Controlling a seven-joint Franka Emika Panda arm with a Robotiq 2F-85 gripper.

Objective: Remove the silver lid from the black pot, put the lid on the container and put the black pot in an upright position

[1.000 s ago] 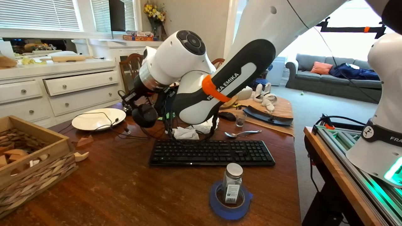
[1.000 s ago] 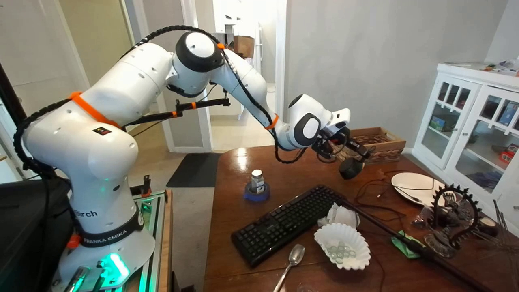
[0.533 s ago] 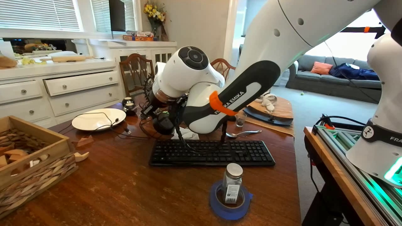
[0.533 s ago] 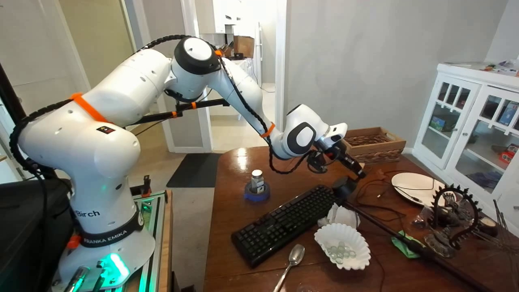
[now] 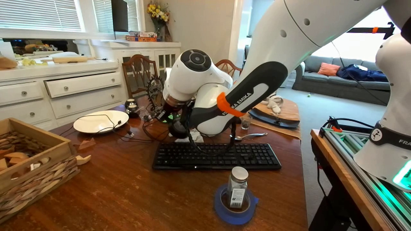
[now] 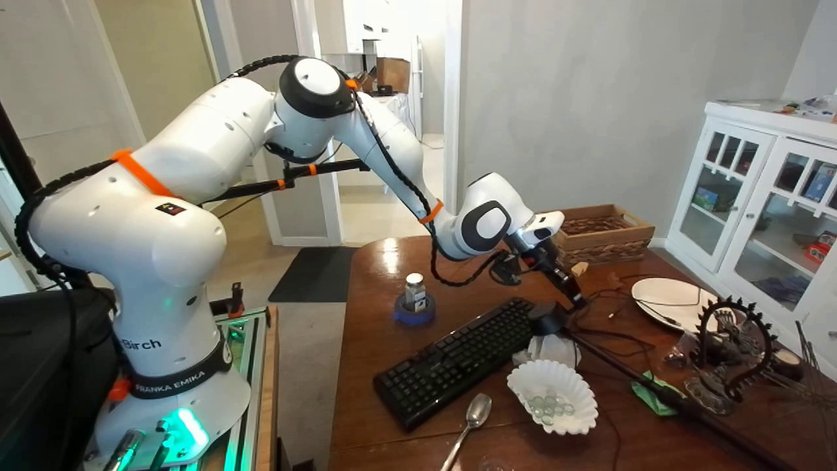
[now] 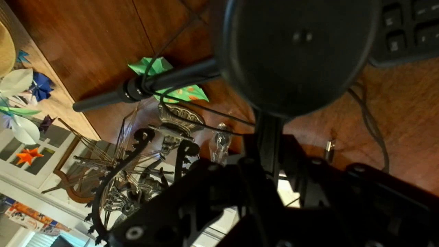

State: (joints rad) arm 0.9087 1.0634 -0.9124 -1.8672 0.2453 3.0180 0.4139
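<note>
The black pot (image 6: 548, 319) is being held near one end of the keyboard (image 6: 458, 363), with its long handle (image 7: 269, 127) being squeezed in the pincer (image 7: 269, 144). Whether the table (image 6: 356, 418) is being touched by the pot cannot be told, nor which way up it is being held. A silver lid (image 5: 240, 174) is being carried on top of the jar (image 5: 237, 195), which is being ringed by the blue tape (image 5: 236, 218). That is perhaps the lid meant, so maybe only the pot is being left to be stood up. Trouble could be caused by the black pole (image 6: 677, 400) and the wire (image 7: 377, 133): if the pot is being put down on them, it could be tipped over. The handle could be twisted in the grip if the pot is being bumped on the keyboard. If the pincer is being loosened too soon, the pot could be dropped.
</note>
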